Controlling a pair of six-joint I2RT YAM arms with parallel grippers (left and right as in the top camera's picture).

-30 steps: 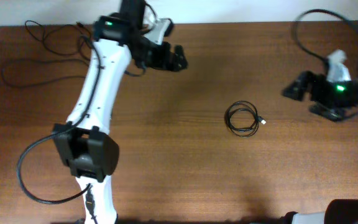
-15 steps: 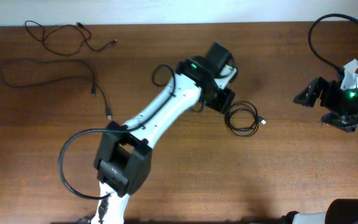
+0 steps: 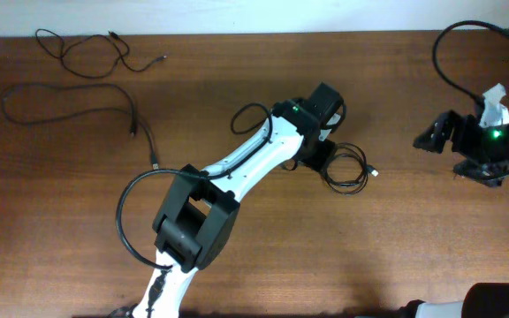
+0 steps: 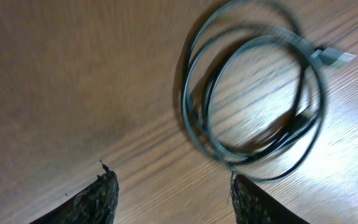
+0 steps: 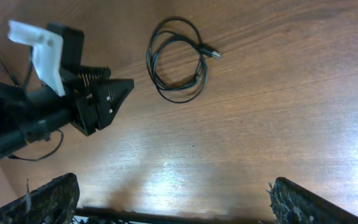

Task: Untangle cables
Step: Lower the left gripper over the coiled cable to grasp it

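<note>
A coiled cable (image 3: 361, 181) lies mid-table (image 3: 396, 256), its plug (image 3: 374, 172) pointing toward the right edge. Two loose cables (image 3: 104, 49) stretch left to right by the far-left corner. The left gripper (image 3: 319, 159) hovers at the coil's left rim. Only its wrist view shows the jaws parted over bare wood, gripping nothing. The right gripper (image 3: 424, 140), near the right edge, is spread wide and empty.

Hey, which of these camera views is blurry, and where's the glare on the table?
Left wrist view: motion blur smears the coiled cable, and a pale sheen lies on the table at right. Right wrist view: sharp, but glare whitens the wood lower right. Overhead view: even light, crisp, soft shadow beside the left arm.
</note>
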